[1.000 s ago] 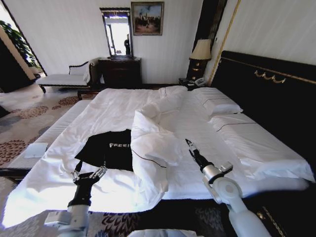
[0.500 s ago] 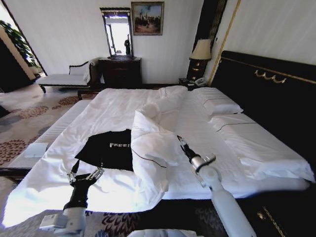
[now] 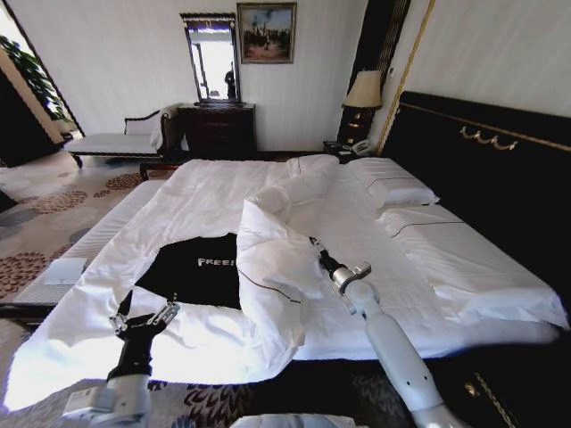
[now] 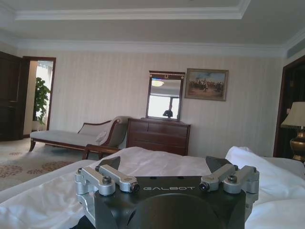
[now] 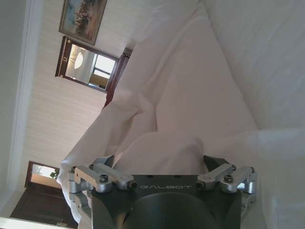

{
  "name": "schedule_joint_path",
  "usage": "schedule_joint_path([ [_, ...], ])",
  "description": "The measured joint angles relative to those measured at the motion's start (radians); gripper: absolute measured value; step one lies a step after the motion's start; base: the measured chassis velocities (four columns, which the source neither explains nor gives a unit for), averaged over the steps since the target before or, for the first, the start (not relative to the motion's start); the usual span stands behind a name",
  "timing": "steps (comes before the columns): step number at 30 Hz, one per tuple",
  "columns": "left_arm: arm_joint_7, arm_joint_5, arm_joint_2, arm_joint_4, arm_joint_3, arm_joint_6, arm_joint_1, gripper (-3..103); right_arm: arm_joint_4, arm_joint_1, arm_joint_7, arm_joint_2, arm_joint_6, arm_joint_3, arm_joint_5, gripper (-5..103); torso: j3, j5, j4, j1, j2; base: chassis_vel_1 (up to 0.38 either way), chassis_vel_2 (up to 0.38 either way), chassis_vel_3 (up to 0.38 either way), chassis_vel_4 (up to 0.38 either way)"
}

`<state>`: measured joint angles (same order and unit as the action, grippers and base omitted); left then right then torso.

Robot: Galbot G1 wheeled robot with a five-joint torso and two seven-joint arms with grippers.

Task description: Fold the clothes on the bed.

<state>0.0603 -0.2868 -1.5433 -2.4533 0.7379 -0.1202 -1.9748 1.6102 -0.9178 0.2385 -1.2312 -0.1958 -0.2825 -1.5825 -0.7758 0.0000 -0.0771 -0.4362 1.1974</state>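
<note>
Head view: black T-shirt (image 3: pixel 198 267) with white lettering lies flat on the near left part of the bed (image 3: pixel 214 201), its right edge tucked under a bunched ridge of white duvet (image 3: pixel 277 267) that runs up the middle of the mattress. Left end effector (image 3: pixel 141 316) sits low over the sheet just in front of the shirt's near hem, fingers spread wide, holding nothing; cannot tell if it touches the sheet. Right end effector (image 3: pixel 314 248) is reached out to the right flank of the duvet ridge, tip against or just at the fabric; from here cannot tell how its fingers stand. Right wrist view: right end effector (image 5: pixel 161 164) fingers spread apart, a hump of white duvet (image 5: pixel 157 150) sitting between them, not pinched. Left wrist view: left end effector (image 4: pixel 164 167) fingers spread, white bedding (image 4: pixel 43 200) ahead of it, and beyond that the dresser (image 4: pixel 159 136), mirror (image 4: pixel 165 98) and painting (image 4: pixel 206 84) on the far wall. Pillows (image 3: pixel 397 192) lie along the dark headboard (image 3: pixel 486 169) on the right side of the bed. Lamp (image 3: pixel 363 94) stands at the far corner by the headboard. Small white pad (image 3: pixel 65 271) lies on a long pale bench (image 3: pixel 80 245) beside the bed's left edge.
</note>
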Motion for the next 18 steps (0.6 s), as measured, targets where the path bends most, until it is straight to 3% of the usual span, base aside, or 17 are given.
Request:
schedule_joint_path([
  [12, 0.0, 0.016, -0.02, 0.0, 0.0, -0.017, -0.01, 100, 0.036, 0.014, -0.03, -0.005, -0.005, 0.041, 0.007, 102, 0.0, 0.0, 0.0, 0.0, 0.0, 0.0, 0.0, 0.0, 0.0],
  [14, 0.0, 0.02, -0.022, 0.002, -0.003, -0.019, -0.009, 100, 0.042, 0.016, -0.035, -0.001, -0.005, 0.045, 0.008, 99, 0.0, 0.0, -0.0001, 0.0, 0.0, 0.0, 0.0, 0.0, 0.0],
  [15, 0.0, 0.02, -0.023, 0.005, -0.003, -0.022, -0.009, 100, 0.044, 0.016, -0.041, 0.002, -0.006, 0.047, 0.014, 89, 0.0, 0.0, -0.0001, 0.0, 0.0, 0.0, 0.0, 0.0, 0.0],
  [18, 0.0, 0.019, -0.023, 0.007, -0.001, -0.025, -0.009, 100, 0.044, 0.016, -0.044, 0.003, -0.007, 0.049, 0.023, 83, 0.0, 0.0, -0.0001, 0.0, 0.0, 0.0, 0.0, 0.0, 0.0],
])
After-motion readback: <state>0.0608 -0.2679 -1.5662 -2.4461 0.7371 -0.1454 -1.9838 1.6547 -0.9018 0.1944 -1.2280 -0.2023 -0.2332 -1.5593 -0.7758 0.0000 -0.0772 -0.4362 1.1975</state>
